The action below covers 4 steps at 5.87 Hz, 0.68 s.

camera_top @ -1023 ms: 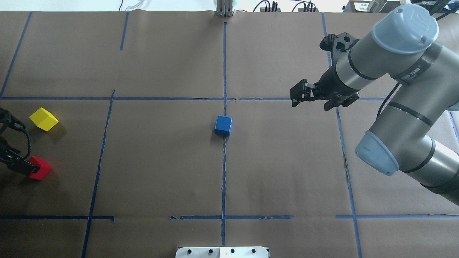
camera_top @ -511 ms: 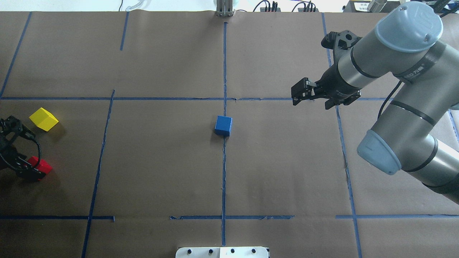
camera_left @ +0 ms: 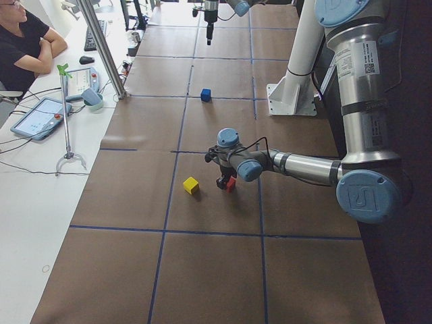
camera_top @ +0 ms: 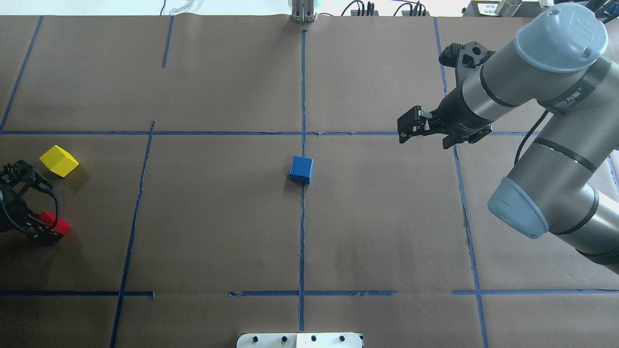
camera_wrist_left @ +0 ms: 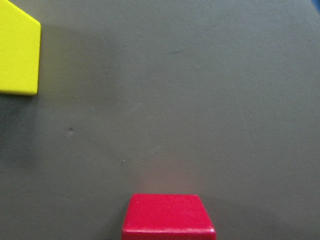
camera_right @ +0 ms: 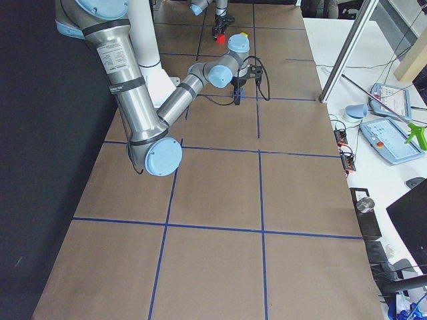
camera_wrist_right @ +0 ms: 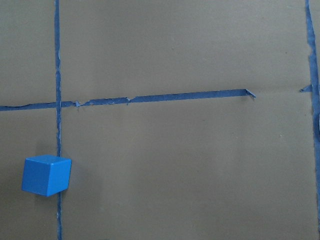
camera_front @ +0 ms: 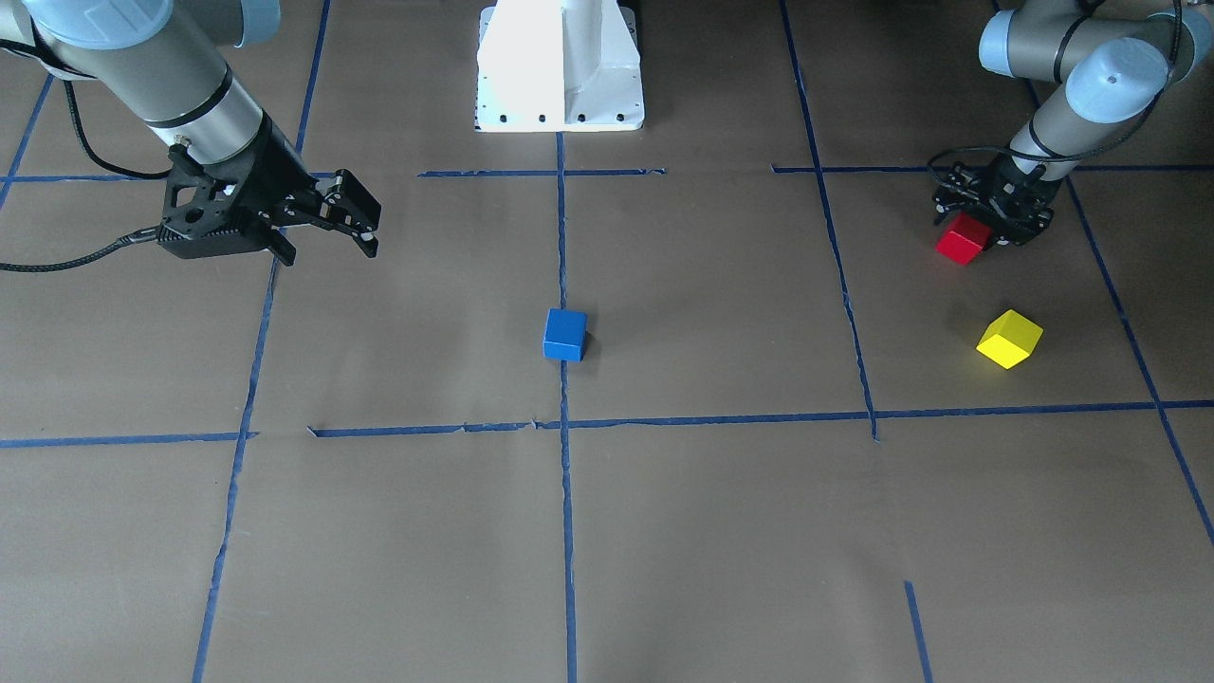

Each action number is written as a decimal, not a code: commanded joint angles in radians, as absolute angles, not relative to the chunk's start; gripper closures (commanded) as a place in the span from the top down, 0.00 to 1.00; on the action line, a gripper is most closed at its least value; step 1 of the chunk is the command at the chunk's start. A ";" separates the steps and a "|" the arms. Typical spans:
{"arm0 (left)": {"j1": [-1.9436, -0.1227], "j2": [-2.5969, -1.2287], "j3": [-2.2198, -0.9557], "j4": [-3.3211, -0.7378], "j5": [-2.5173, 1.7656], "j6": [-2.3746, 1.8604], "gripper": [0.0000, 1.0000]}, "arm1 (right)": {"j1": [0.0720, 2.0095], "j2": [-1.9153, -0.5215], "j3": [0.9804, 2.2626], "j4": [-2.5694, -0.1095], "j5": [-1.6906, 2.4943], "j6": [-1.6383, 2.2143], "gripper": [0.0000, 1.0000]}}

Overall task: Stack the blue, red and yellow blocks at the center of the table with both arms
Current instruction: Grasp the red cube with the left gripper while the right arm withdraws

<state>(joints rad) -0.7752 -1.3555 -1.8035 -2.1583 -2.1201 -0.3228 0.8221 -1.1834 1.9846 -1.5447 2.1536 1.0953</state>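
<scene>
The blue block [camera_top: 301, 169] sits alone at the table's centre on the blue tape line; it also shows in the front view [camera_front: 564, 335] and the right wrist view [camera_wrist_right: 46, 175]. The red block [camera_top: 57, 224] lies at the far left, with the yellow block [camera_top: 59, 160] behind it. My left gripper [camera_top: 42, 228] is low over the red block [camera_front: 961, 237], with its jaws open on either side of it. The left wrist view shows the red block [camera_wrist_left: 167, 215] at bottom centre and the yellow block [camera_wrist_left: 17, 50] at top left. My right gripper [camera_top: 402, 130] is open and empty, hovering to the right of the blue block.
The robot's white base [camera_front: 560, 66] stands at the table's edge in front of the centre. Blue tape lines [camera_top: 302, 241] divide the brown table cover. A side bench with tablets [camera_left: 40, 118] and a seated operator lies beyond the far edge.
My left gripper has moved right and now straddles the red block, which has stayed put. My right arm has drifted slightly right, away from the blue block.
</scene>
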 commanded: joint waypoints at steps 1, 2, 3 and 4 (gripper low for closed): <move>-0.776 -1.365 -1.798 -2.157 -2.121 -0.319 0.07 | 0.822 -1.196 1.990 -1.543 2.152 1.095 1.00; -0.787 -1.376 -1.830 -2.151 -2.128 -0.336 0.00 | 0.824 -1.207 2.000 -1.545 2.154 1.095 1.00; -0.790 -1.406 -1.898 -2.129 -2.129 -0.427 0.00 | 0.825 -1.251 2.026 -1.543 2.152 1.085 1.00; -0.790 -1.521 -1.910 -2.076 -2.129 -0.525 0.00 | 0.844 -1.284 2.049 -1.543 2.154 1.059 1.00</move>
<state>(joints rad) -0.7886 -1.4371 -1.8856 -2.1165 -2.1284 -0.4392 0.8303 -1.2501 2.0265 -1.5435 2.1528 1.0795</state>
